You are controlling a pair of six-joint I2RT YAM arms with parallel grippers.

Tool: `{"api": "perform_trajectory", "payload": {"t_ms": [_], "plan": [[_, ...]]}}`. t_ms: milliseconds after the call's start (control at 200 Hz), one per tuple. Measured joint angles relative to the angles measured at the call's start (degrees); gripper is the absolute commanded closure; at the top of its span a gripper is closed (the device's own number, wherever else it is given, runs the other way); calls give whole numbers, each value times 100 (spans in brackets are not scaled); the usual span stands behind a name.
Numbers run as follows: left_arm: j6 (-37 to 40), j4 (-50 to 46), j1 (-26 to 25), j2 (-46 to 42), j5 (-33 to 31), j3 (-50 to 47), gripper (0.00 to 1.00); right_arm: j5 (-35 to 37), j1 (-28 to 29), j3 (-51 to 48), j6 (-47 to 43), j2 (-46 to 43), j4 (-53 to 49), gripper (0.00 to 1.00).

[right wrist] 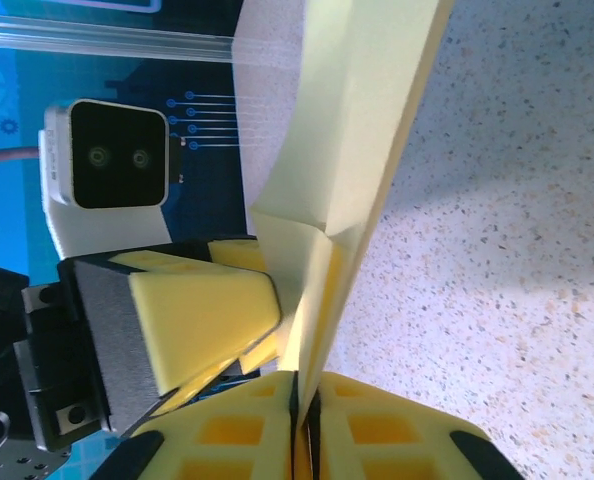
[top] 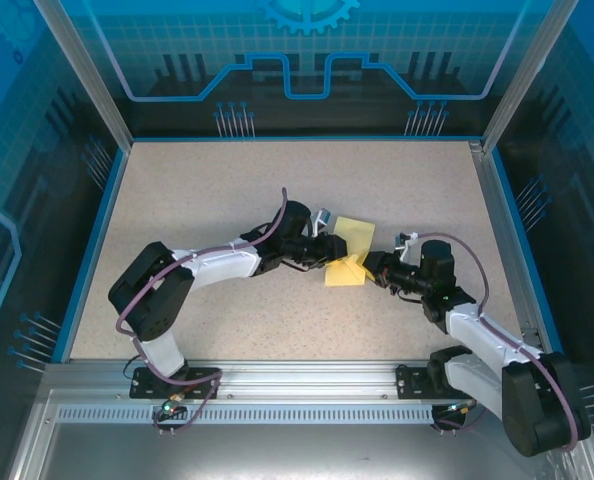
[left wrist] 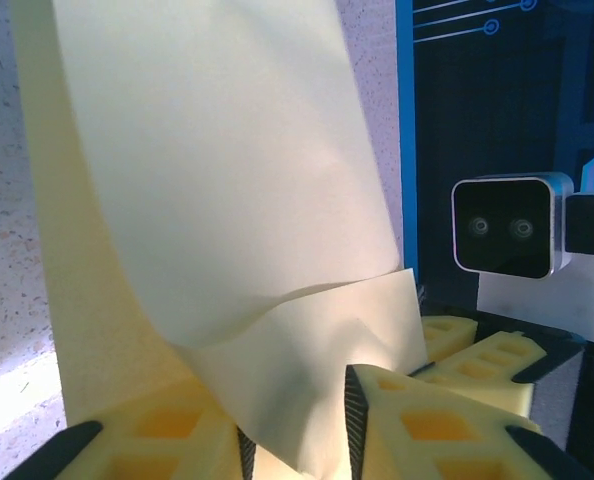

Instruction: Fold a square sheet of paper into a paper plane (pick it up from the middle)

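Right gripper (right wrist: 305, 400) has its jaws pressed together on an edge of the creased yellow paper (right wrist: 347, 150), which stands upright over the middle of the table (top: 227, 190). Left gripper (left wrist: 293, 425) faces it, jaws slightly apart, with the paper's corner loose between them.

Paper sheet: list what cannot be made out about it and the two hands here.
Top external: the paper is too small to read its creases; the left hand and right hand cover part of it.
Left wrist: the frame cuts off the paper's top; the left hand's pads hide its lower end.
Right wrist: the pinched edge is hidden between the right hand's pads; the top runs out of frame.
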Motion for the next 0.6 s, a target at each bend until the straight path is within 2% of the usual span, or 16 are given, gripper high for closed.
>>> {"api": "perform_trajectory", "payload": {"t_ms": [190, 315, 410, 600], "plan": [[310, -332, 125, -94, -2, -4, 44, 350, -4, 645, -990, -201, -1486, 98], [656, -837, 271, -369, -26, 0, 38, 1058, 42, 1360, -1930, -205, -2830, 98], [927, -1237, 398, -581, -46, 70, 36, 1886, 306, 1912, -2553, -133, -3814, 98], [1414, -1821, 664, -896, -61, 181, 34, 4100, 1456, 2994, -3362, 490, -5464, 98]]}}
